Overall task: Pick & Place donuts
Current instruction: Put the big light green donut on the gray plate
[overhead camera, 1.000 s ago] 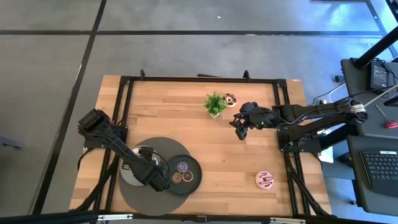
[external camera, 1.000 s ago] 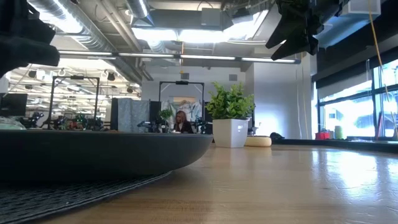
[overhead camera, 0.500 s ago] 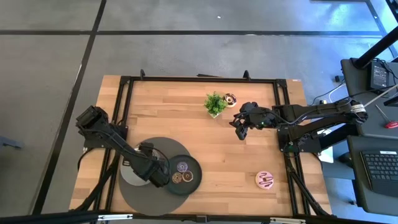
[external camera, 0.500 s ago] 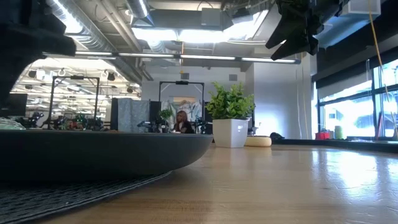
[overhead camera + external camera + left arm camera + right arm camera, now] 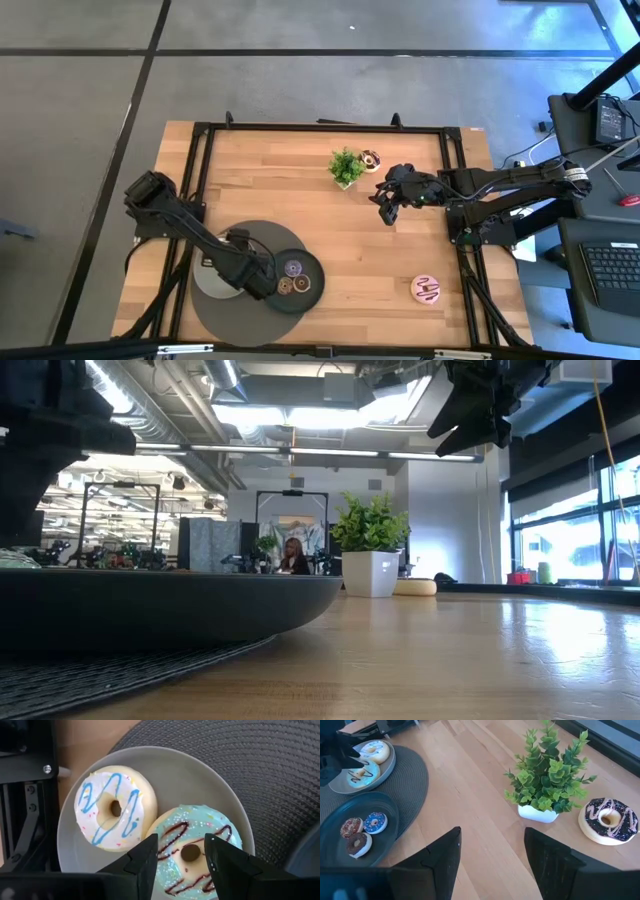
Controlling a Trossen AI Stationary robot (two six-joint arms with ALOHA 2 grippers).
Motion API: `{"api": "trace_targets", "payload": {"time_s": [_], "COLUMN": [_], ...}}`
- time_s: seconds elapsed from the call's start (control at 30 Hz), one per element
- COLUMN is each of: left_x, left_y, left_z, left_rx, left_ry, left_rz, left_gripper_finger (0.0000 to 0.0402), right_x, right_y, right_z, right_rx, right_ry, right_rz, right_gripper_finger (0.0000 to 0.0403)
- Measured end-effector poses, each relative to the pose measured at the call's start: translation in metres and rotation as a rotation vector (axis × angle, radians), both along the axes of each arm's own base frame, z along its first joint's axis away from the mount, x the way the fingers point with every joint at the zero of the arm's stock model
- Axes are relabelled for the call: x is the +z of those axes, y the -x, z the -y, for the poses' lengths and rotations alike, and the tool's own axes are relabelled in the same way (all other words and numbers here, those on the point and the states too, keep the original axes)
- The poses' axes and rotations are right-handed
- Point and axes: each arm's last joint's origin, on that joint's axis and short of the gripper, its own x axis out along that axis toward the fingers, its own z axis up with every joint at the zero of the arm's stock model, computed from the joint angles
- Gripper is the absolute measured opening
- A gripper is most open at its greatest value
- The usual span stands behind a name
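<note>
A cream donut (image 5: 115,807) with blue stripes and a green donut (image 5: 225,837) with dark stripes lie side by side on a grey plate (image 5: 200,775). My left gripper (image 5: 180,838) hangs open just above the green donut, fingers pointing down. Three tiny donuts (image 5: 360,830) lie in a dark plate (image 5: 340,810). A chocolate donut (image 5: 609,820) lies on the table beside the plant. A pink donut (image 5: 427,289) lies flat near the table's right near corner. My right gripper (image 5: 492,840) is open in the air right of the plant, holding nothing.
Both plates stand on a round dark woven mat (image 5: 225,318) at the table's near left. A small potted plant (image 5: 346,166) stands at the far middle. Bare wood (image 5: 360,250) lies between the mat and the pink donut. Black frame rails (image 5: 190,180) run along the table's edges.
</note>
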Motion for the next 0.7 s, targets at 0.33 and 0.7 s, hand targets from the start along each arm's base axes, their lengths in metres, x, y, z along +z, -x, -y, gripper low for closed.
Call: {"api": "trace_targets", "payload": {"time_s": [0.33, 0.7], "left_x": [-0.013, -0.032], "left_y": [-0.003, -0.01], "left_z": [0.003, 0.007], "left_rx": [0.022, 0.033], "left_ry": [-0.027, -0.046], "left_rz": [-0.034, -0.041], "left_gripper_finger": [0.0153, 0.0154], "right_x": [0.0, 0.0], "right_y": [0.0, 0.0], "right_z": [0.0, 0.0], "right_rx": [0.0, 0.0], "right_ry": [0.0, 0.0], "right_rz": [0.0, 0.0], "right_gripper_finger": [0.0218, 0.0218]}}
